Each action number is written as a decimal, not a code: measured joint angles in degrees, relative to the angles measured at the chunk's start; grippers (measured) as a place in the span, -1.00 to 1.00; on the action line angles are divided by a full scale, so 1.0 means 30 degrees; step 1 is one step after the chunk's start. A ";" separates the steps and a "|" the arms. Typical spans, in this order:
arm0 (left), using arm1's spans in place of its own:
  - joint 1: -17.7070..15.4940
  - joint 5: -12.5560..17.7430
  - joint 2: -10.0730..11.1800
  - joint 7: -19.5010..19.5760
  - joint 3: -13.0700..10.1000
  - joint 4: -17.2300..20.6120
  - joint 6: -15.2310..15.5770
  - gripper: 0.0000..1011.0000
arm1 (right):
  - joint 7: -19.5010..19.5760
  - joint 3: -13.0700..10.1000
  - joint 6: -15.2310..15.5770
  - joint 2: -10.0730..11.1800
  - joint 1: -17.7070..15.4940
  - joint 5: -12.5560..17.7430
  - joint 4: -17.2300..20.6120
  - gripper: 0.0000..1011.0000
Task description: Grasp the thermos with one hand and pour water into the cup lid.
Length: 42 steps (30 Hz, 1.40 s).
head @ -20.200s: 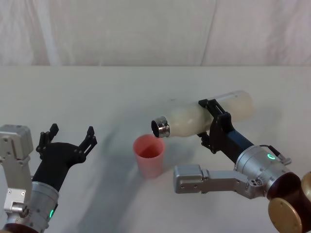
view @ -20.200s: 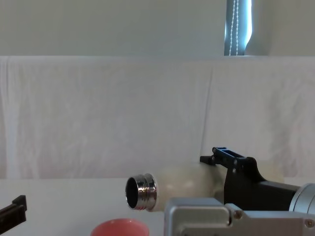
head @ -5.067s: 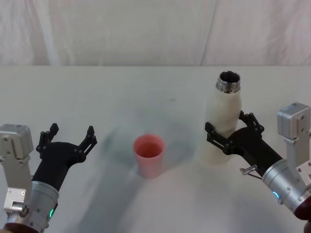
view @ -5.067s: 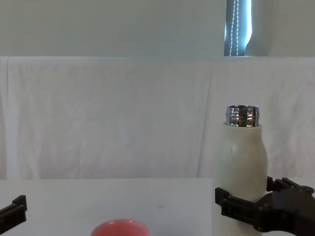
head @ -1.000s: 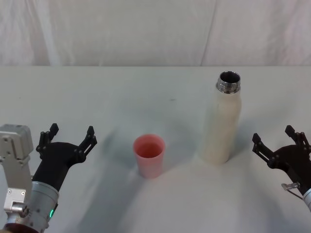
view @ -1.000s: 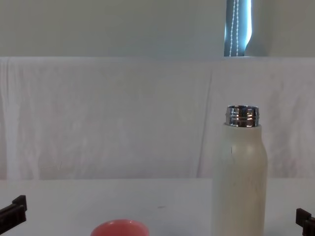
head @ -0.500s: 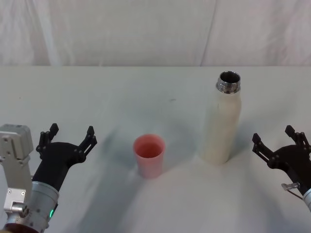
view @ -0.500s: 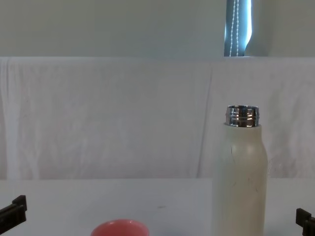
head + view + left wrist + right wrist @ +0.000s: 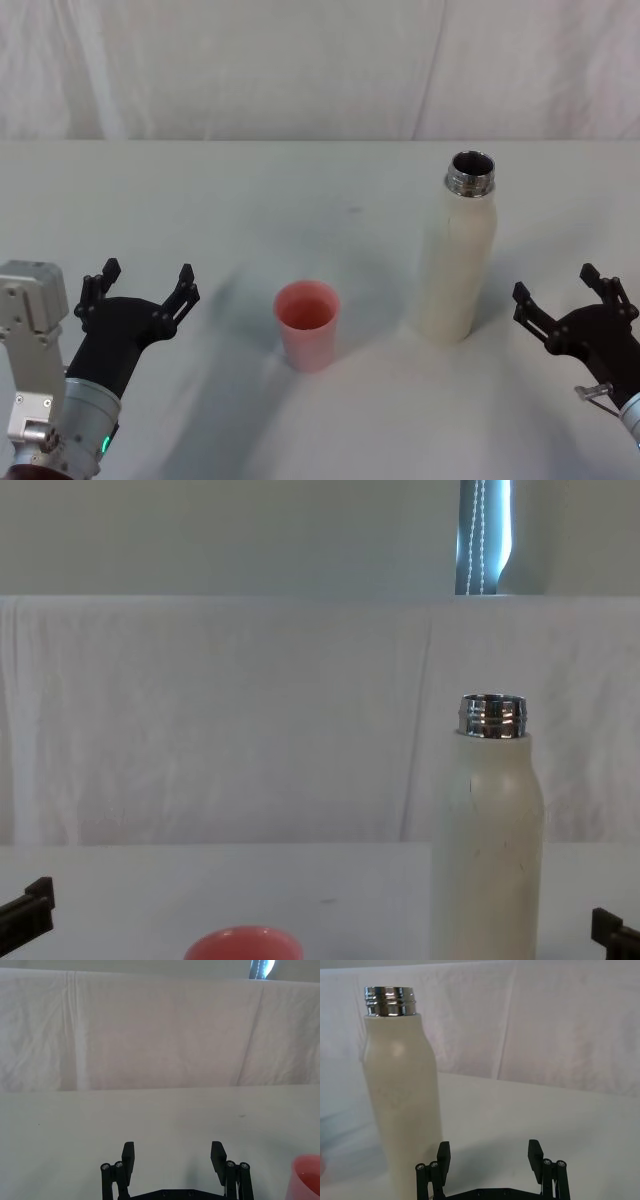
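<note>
1. Standing upright on the table [image 9: 200, 190], the thermos [image 9: 457, 270] is uncapped in the head view, with the cup lid [image 9: 307, 323] to its left; the right gripper [image 9: 568, 297] sits spread wide just right of it, touching nothing, and the left gripper [image 9: 141, 283] rests equally splayed at the near left.
2. Left wrist view: spread fingers [image 9: 128, 1157], pink cup edge beside them.
3. Right wrist view: the bottle stands ahead of the parted fingers [image 9: 535, 1154].
4. Chest view: bottle upright right of the cup rim.

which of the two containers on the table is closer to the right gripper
The thermos, the tall cream bottle with a steel neck. It stands just left of the open right gripper; the pink cup lid sits farther left.
</note>
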State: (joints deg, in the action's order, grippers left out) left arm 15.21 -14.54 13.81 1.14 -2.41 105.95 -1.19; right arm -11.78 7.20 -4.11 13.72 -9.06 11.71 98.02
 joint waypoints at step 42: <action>0.0000 -0.0001 -0.0001 0.0000 0.0000 0.0000 0.0000 0.98 | -0.0476 0.1150 -0.0724 -0.0309 -0.0907 -0.0270 0.0388 0.98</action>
State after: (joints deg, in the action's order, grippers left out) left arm 15.21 -14.55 13.80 1.14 -2.41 105.95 -1.19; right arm -13.21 10.65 -6.29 12.79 -11.78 10.90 99.19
